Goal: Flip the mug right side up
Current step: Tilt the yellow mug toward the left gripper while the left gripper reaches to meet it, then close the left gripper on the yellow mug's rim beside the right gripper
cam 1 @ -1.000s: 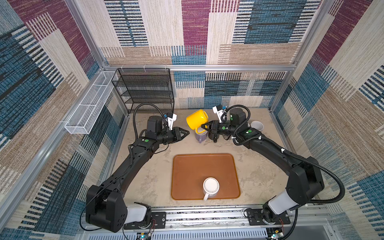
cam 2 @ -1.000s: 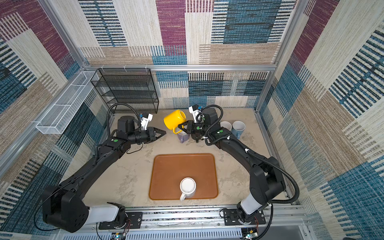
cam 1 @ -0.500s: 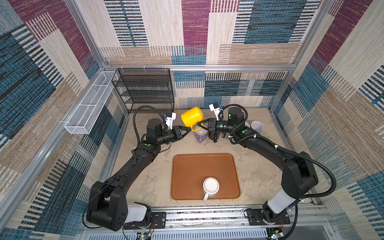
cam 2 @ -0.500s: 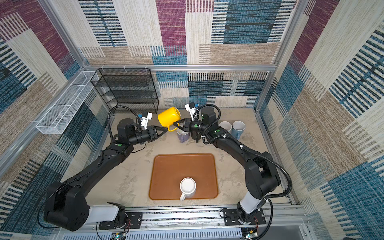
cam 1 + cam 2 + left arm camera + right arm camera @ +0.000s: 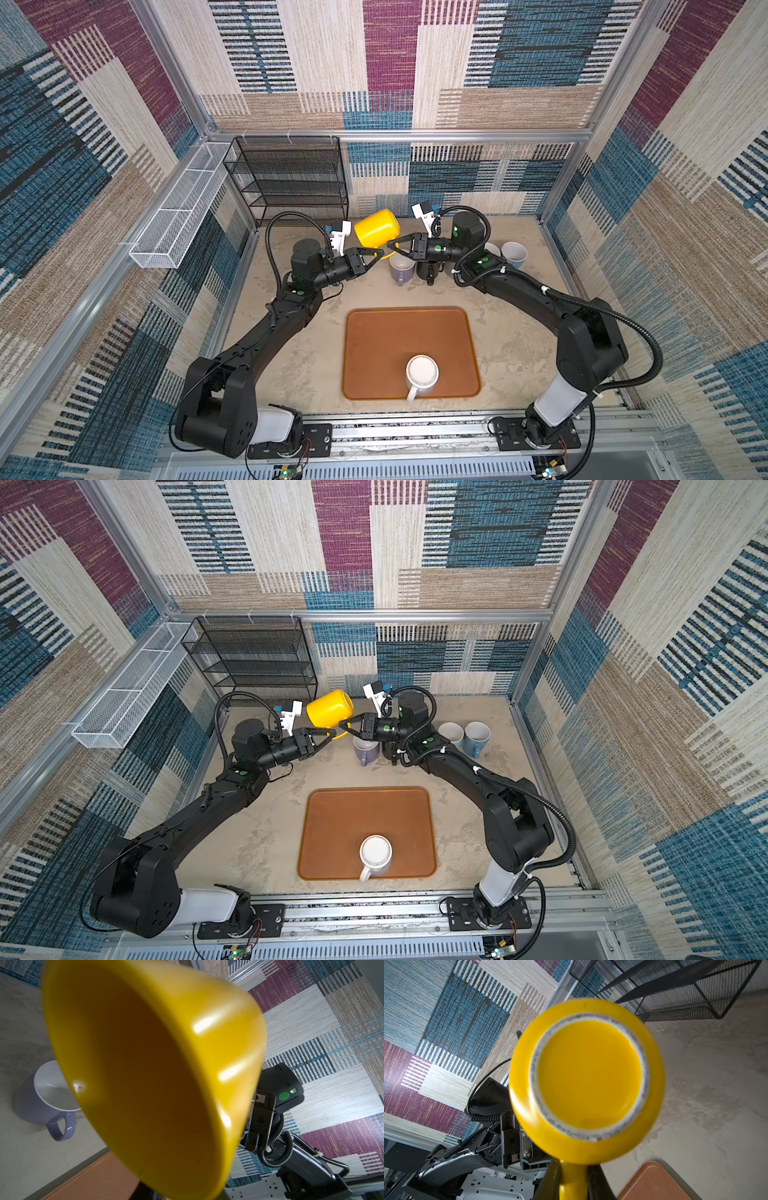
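The yellow mug (image 5: 376, 228) (image 5: 329, 706) hangs in the air above the back of the table, nearly on its side with its base to the right and its mouth to the left. My right gripper (image 5: 392, 245) (image 5: 344, 724) (image 5: 573, 1167) is shut on its handle, and the right wrist view shows the mug's ringed base (image 5: 589, 1072). My left gripper (image 5: 379, 254) (image 5: 331, 734) stands at the mug's lower rim, narrowly open, with its tips at the handle. The mug's inside (image 5: 145, 1064) fills the left wrist view and hides those jaws.
Under the yellow mug stand a purple mug (image 5: 402, 268) (image 5: 47, 1093) and a black mug (image 5: 428, 270); a white cup (image 5: 492, 249) and a blue mug (image 5: 514, 254) are further right. A brown tray (image 5: 374, 340) carries an upturned white mug (image 5: 422, 372). A black wire rack (image 5: 291, 178) stands at the back left.
My right gripper has carried the yellow mug up and to the left. My left gripper has risen a little beside the mug.
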Controlling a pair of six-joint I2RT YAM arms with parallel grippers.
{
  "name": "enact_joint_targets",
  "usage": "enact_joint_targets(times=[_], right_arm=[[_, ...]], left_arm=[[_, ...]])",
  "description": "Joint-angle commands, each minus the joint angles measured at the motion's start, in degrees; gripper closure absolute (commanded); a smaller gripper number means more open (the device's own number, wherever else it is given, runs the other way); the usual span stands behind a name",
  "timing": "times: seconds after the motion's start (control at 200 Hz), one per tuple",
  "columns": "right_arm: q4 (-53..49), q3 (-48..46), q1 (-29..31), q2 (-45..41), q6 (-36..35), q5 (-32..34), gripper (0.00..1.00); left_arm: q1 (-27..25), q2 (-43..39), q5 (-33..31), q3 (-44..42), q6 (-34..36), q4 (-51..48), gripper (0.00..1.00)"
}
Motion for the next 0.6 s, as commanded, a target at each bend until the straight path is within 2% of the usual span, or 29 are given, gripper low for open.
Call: enact_joint_targets(times=[0.0, 0.15, 0.596], right_arm=[[9.0, -1.4, 0.8, 0.2, 3.3, -2.7, 1.00], [15.4, -4.3, 1.0, 0.2, 7.9, -3.0, 1.00], [23.6, -7.5, 1.8, 1.7, 14.7, -4.4, 1.00]], left_arm=[[0.0, -0.4, 0.4, -0.3, -2.1, 7.3, 0.81], [0.0, -0.3, 0.5, -1.0, -3.6, 11.7, 0.83], [0.0, -0.6, 0.9, -1.7, -5.0, 16.4, 0.82]])
